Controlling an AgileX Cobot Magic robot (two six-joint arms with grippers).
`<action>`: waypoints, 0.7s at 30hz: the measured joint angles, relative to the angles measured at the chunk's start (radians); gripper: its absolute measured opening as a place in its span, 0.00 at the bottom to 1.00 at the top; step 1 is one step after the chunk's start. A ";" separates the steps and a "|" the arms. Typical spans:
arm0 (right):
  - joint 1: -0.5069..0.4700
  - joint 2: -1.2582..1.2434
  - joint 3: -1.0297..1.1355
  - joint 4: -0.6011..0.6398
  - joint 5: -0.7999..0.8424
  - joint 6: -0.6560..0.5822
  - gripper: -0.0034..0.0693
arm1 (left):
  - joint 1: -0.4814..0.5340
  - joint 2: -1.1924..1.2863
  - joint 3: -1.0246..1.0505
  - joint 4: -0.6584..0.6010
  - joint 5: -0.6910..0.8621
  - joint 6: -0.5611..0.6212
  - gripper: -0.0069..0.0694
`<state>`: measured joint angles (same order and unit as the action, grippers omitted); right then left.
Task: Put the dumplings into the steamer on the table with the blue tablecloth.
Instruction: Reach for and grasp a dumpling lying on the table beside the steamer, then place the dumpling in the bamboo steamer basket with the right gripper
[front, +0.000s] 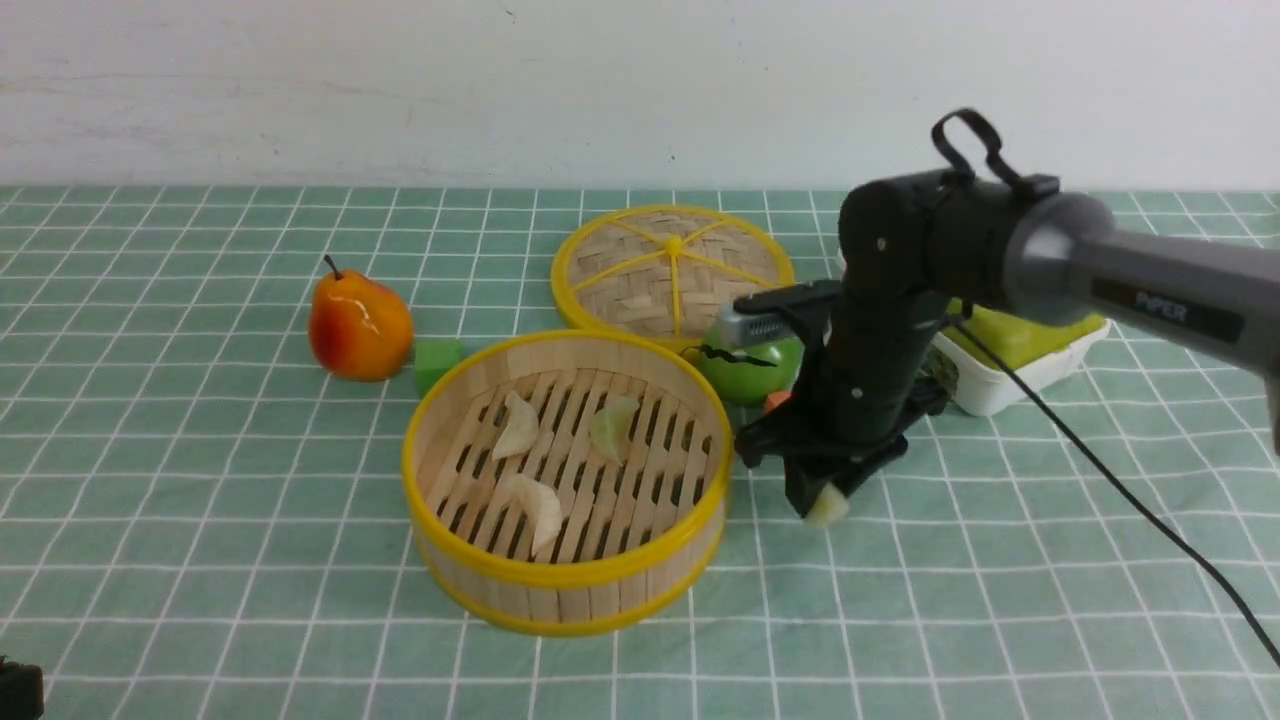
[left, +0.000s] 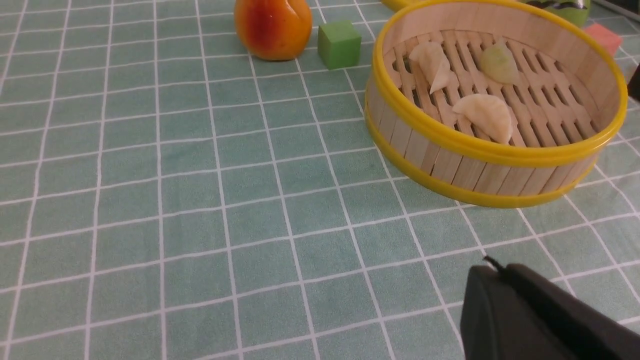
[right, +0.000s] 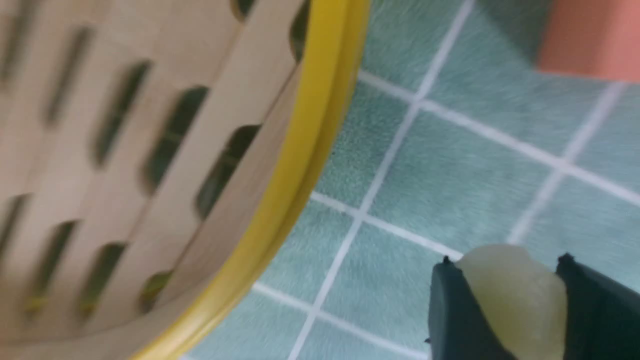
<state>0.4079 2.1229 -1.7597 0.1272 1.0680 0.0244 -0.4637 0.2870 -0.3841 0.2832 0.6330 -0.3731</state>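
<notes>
The round bamboo steamer (front: 570, 600) with yellow rims stands mid-table on the blue tablecloth (front: 200, 500). Three pale dumplings lie on its slatted floor: one (front: 518, 425) at the back left, one greenish (front: 612, 425) at the back right, one (front: 540, 510) at the front. Just right of the steamer, my right gripper (front: 825, 508) points down at the cloth, shut on another dumpling (right: 515, 295), which fills the gap between its black fingers (right: 452, 310). The steamer's rim (right: 300, 165) is close beside it. My left gripper (left: 492, 272) is shut with nothing in it, well above the cloth in front of the steamer (left: 495, 165).
A woven yellow-rimmed lid (front: 672, 265) lies behind the steamer. A red-orange pear (front: 358, 325) and a green cube (front: 438, 362) sit to the steamer's left. A green fruit (front: 745, 370), an orange cube (front: 776, 400) and a white tray (front: 1020, 370) holding something yellow-green are behind the right arm.
</notes>
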 joint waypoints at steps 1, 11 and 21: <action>0.000 -0.013 -0.017 0.003 0.007 0.000 0.39 | 0.000 0.000 0.000 0.000 -0.002 0.000 0.09; 0.134 -0.056 -0.117 0.198 -0.061 -0.046 0.39 | 0.000 0.000 0.000 0.001 -0.009 0.000 0.10; 0.196 0.096 -0.116 0.135 -0.154 0.082 0.44 | 0.000 0.000 0.000 0.001 -0.010 0.000 0.11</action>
<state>0.6037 2.2189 -1.8758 0.2627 0.9138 0.1064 -0.4637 0.2870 -0.3841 0.2843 0.6232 -0.3731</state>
